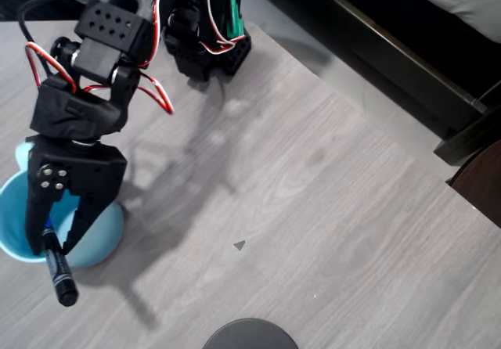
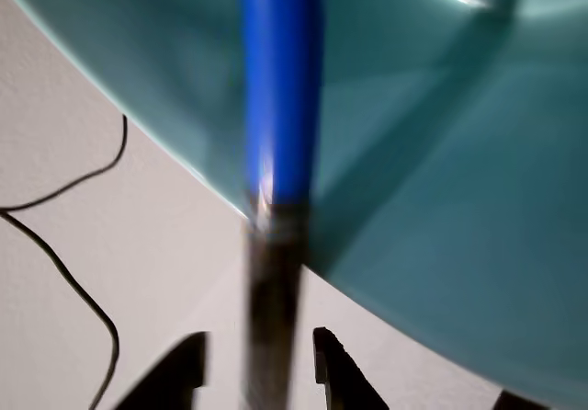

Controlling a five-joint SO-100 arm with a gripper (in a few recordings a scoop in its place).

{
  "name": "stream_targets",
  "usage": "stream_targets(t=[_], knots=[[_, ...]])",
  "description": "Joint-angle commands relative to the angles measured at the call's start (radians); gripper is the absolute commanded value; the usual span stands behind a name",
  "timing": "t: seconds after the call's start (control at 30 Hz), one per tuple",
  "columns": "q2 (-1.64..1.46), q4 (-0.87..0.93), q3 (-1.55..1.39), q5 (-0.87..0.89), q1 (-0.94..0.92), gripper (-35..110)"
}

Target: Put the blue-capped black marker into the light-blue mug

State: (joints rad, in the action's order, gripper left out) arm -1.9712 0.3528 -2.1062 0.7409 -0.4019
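The light-blue mug (image 1: 103,235) stands at the table's left edge in the overhead view, partly covered by my arm. My gripper (image 1: 52,246) hangs over its rim with the jaws spread in a narrow V. The blue-capped black marker (image 1: 61,280) runs between them, its black tail sticking out past the rim toward the front. In the wrist view the blue cap (image 2: 280,88) points down into the mug's inside (image 2: 441,153). There the blurred black barrel passes between the fingertips of my gripper (image 2: 260,373), with a small gap on the left side.
The arm's base (image 1: 207,36) sits at the table's top. A dark round object (image 1: 250,335) lies at the front edge. The grey wooden table (image 1: 313,208) ends diagonally at the right, beside dark furniture (image 1: 470,145). A thin black cable (image 2: 73,272) shows beyond the mug in the wrist view.
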Motion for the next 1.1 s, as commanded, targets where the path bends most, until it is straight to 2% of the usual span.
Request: stream_targets(t=[0.0,0.1,0.13,0.23,0.37,0.47,0.73,0.9,1.07], knots=[[-0.084,-0.012,-0.040,-0.038,0.048,28],[-0.189,-0.029,-0.107,-0.080,0.086,29],[-0.224,-0.026,-0.124,-0.097,0.098,25],[-0.359,0.006,-0.172,-0.242,0.166,0],[-0.614,0.066,-0.319,-0.476,0.324,0],[-0.712,0.149,-0.431,-0.572,0.425,0],[-0.787,0.247,-0.617,-0.632,0.575,0],[-0.796,0.299,-0.687,-0.661,0.606,0],[-0.959,0.288,-0.868,-0.707,0.609,0]])
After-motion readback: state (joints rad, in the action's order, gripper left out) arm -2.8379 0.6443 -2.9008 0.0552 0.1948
